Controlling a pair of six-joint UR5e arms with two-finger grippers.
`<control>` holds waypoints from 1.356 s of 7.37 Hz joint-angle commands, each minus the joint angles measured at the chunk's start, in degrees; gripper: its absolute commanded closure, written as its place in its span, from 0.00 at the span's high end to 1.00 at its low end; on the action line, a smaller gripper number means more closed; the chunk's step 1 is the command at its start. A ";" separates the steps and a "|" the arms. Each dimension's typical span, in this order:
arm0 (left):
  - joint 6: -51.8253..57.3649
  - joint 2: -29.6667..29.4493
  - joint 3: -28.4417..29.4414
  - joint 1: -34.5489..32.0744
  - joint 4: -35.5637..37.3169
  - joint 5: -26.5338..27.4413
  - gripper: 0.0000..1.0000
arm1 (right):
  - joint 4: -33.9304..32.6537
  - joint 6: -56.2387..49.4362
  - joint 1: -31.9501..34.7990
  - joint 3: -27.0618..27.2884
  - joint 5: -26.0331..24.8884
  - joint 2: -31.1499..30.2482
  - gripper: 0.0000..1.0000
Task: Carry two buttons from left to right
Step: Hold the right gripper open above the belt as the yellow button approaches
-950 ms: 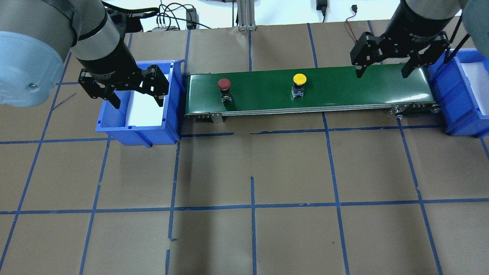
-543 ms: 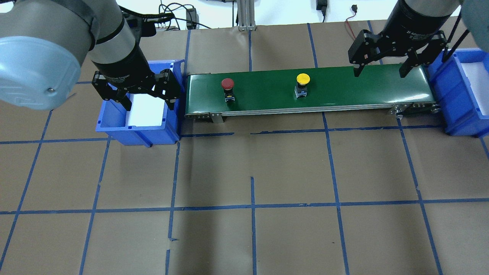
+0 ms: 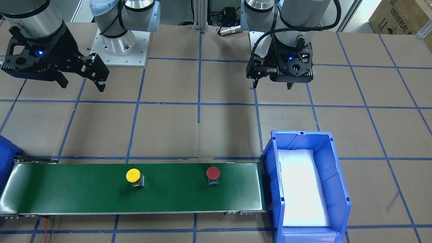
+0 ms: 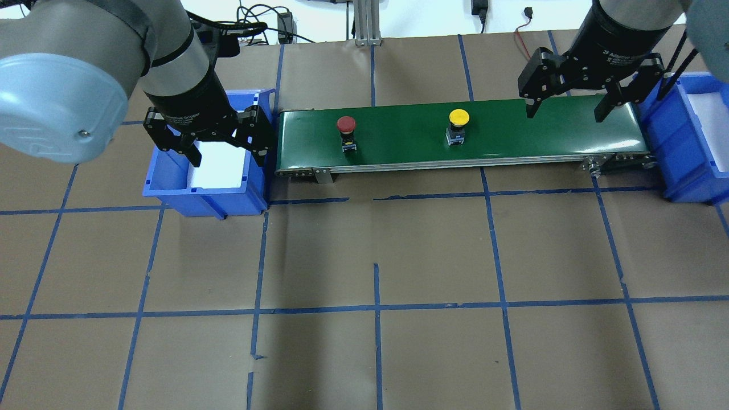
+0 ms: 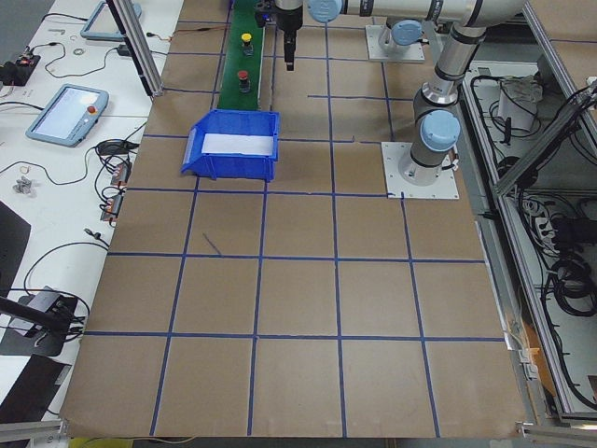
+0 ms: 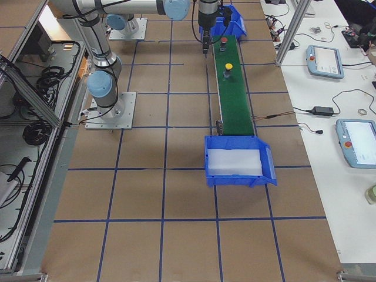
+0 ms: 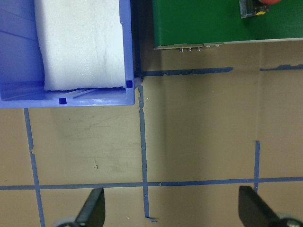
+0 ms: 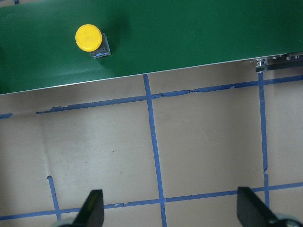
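Mid-transport, with red button (image 4: 345,124) near the left end of the green belt (image 4: 569,134) and yellow button (image 4: 458,118) about its middle, both upright. Left tool (image 4: 228,159) off that left end, right tool (image 4: 565,115) above bare table in front of the belt's right half, both spread apart, empty. Next, likely: await yellow, pinch squarely, lift.

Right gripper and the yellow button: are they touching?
Apart. The right wrist view shows the yellow button on the green belt, with bare table between it and the right gripper.

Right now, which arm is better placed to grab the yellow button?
Right: the right gripper, open, is nearer the yellow button; the left gripper sits farther off, by the left blue bin.
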 commanded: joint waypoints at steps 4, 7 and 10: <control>-0.06 0.00 -0.02 -0.09 -0.15 -0.04 1.00 | -0.12 -3.74 0.35 0.49 0.07 0.52 0.97; -0.06 0.00 -0.02 -0.09 -0.15 -0.04 1.00 | 0.05 -3.47 0.44 0.49 0.07 0.43 1.00; -0.06 0.00 -0.02 -0.09 -0.15 0.05 1.00 | 0.05 -3.39 0.44 0.49 0.07 0.43 1.00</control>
